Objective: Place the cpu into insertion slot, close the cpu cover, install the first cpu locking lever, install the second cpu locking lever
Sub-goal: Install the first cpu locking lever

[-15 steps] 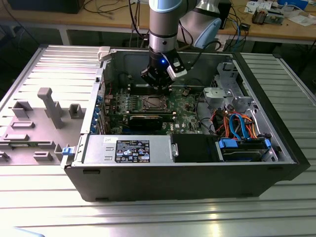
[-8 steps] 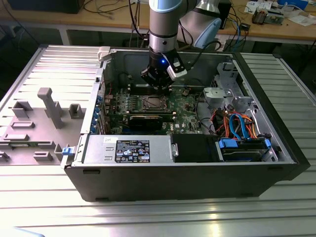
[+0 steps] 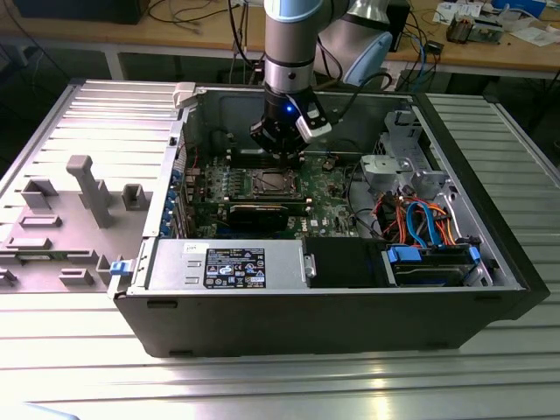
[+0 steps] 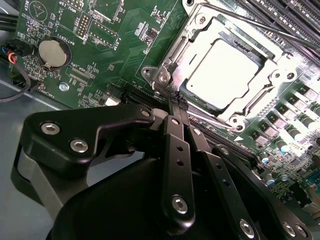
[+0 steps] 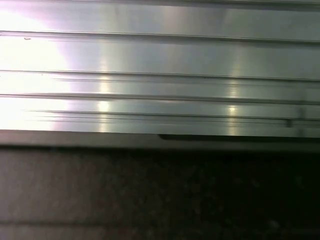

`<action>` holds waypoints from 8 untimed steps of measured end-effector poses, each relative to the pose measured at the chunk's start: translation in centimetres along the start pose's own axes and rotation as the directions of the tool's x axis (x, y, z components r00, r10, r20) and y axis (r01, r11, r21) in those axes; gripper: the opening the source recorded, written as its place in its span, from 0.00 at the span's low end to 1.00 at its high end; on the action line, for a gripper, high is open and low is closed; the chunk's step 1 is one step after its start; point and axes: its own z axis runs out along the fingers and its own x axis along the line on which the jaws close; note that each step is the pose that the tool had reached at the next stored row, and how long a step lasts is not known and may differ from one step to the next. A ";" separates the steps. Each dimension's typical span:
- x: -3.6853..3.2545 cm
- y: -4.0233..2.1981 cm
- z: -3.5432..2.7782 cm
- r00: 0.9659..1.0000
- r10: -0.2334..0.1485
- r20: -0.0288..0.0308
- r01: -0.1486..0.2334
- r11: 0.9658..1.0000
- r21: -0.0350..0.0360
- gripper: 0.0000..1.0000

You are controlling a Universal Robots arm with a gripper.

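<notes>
In the second wrist view the claw [image 4: 176,102] has its two black fingers [image 4: 176,150] pressed together to a narrow tip, with nothing visibly held between them. That tip sits at the edge of the slot [image 4: 165,77], touching or just short of a thin lever [image 4: 240,21] base by the corner screw; I cannot tell which. Just beyond, the cover [image 4: 272,70] lies flat over the slot and the cpu [image 4: 225,75] shows bright through its window, so the chip looks seated and the cover closed. The lever runs along the near side of the cover.

In the exterior view the arm stands over the slot [image 3: 273,182] on the green board [image 3: 328,188], inside the open case [image 3: 490,254] on the ribbed bench [image 3: 262,385].

Risks, as I judge them: the tip could slip off the thin lever and scrape the board's small parts, or push the lever past its hook so that it springs back.
</notes>
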 end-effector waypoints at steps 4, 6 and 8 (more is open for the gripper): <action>-0.01 -0.01 0.18 1.000 0.000 -0.001 0.000 1.000 0.013 0.11; -0.03 0.00 0.24 1.000 0.000 -0.001 0.000 1.000 0.018 0.11; -0.05 -0.01 0.31 1.000 -0.001 -0.002 0.001 1.000 0.023 0.11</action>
